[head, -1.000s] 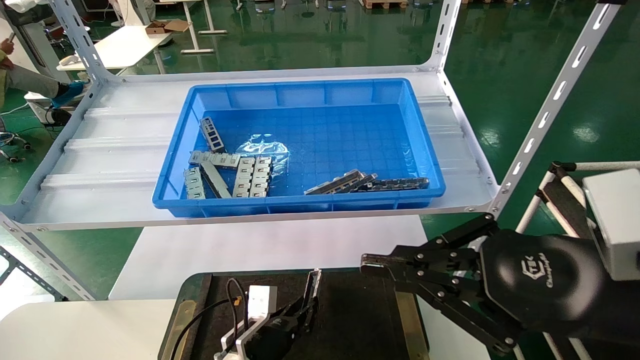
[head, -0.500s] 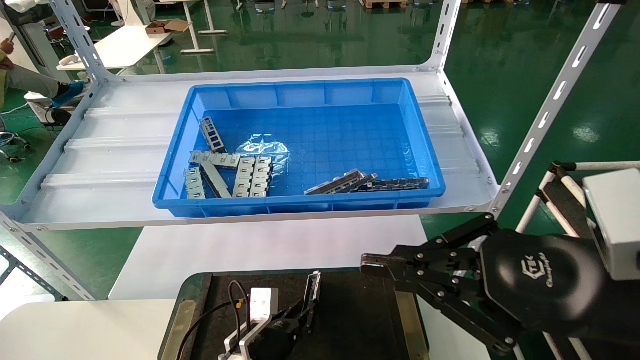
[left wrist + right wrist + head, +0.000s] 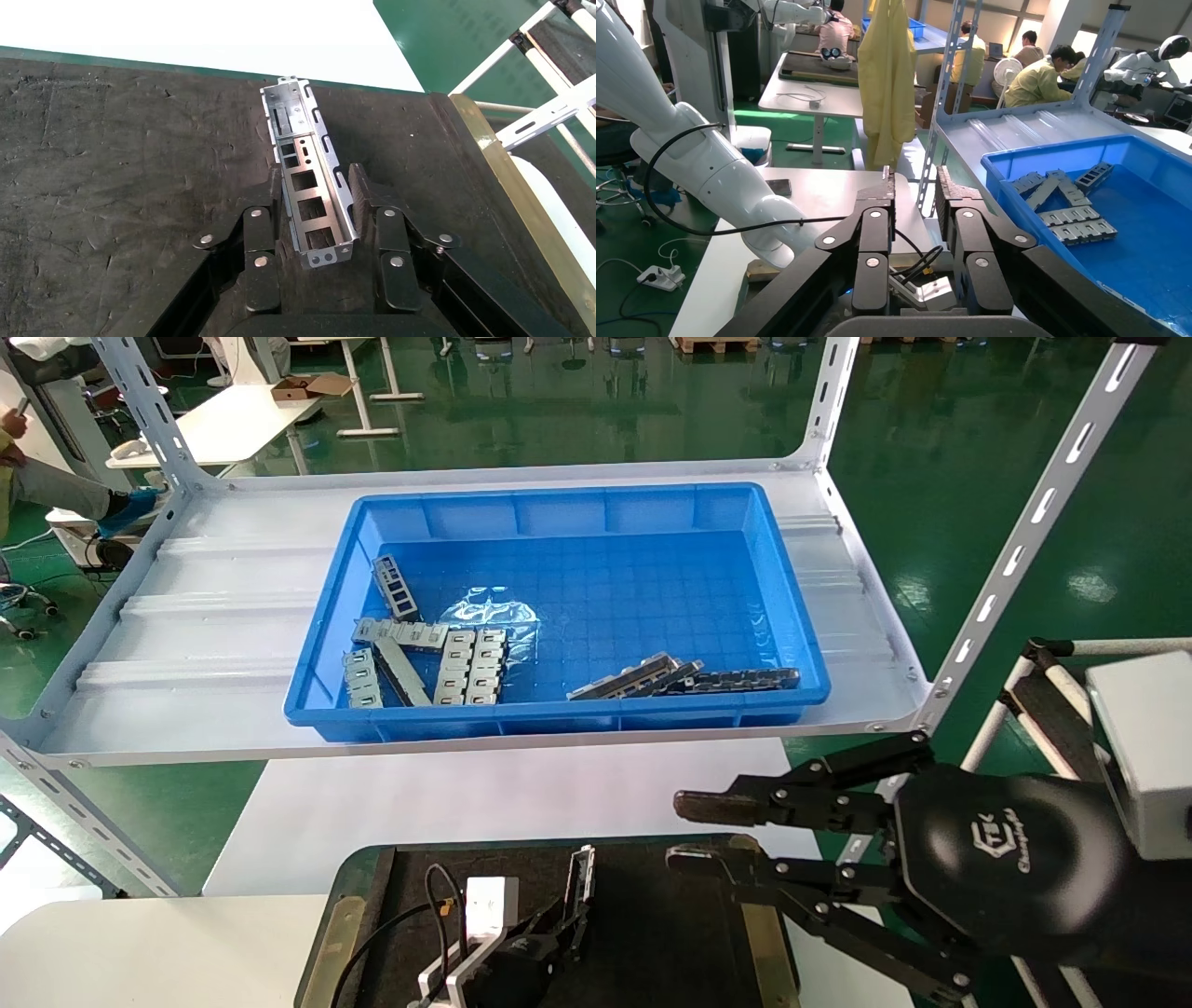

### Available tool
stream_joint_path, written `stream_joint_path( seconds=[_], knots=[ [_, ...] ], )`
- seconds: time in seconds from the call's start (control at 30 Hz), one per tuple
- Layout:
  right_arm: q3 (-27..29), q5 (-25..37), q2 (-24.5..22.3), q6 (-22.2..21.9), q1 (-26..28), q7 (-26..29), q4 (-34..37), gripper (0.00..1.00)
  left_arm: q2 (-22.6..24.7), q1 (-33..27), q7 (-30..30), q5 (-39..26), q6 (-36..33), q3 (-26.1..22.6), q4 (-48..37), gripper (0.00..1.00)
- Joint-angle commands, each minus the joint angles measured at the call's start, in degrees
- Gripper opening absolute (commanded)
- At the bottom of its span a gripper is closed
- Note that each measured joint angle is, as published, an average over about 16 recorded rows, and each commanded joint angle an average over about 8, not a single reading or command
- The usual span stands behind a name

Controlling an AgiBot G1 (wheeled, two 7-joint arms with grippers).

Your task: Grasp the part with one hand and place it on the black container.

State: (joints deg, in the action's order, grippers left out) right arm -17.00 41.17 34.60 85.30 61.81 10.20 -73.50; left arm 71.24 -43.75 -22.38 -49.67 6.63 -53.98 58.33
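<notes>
While part [image 3: 307,189] lay on black container [image 3: 126,154], bottom centre, left gripper [image 3: 316,210] fingers sat beside it, maybe released; best retreat straight. Right gripper [image 3: 689,831] parted, empty, lower right.

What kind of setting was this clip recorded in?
Most likely a factory-style robot training floor: glossy green floor, a slotted metal shelf holding a blue bin of stamped metal pieces, and workers in yellow coats at benches.
</notes>
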Motion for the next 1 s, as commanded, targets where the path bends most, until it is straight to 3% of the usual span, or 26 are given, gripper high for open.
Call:
stream_joint_path(
  seconds=[0.03,0.57,1.0],
  knots=[
    [0.0,0.0,0.0,0.0,0.0,0.0,0.0,1.00,0.0,0.0,0.0,0.2,0.3,-0.2,0.2,1.00],
    [-0.1,0.0,0.0,0.0,0.0,0.0,0.0,1.00,-2.7,-1.0,0.5,0.5,-1.0,-1.2,3.7,1.00],
    [-0.1,-0.1,0.0,0.0,0.0,0.0,0.0,1.00,-11.6,-5.2,-0.3,2.0,-16.2,0.4,6.0,1.00]
  ],
)
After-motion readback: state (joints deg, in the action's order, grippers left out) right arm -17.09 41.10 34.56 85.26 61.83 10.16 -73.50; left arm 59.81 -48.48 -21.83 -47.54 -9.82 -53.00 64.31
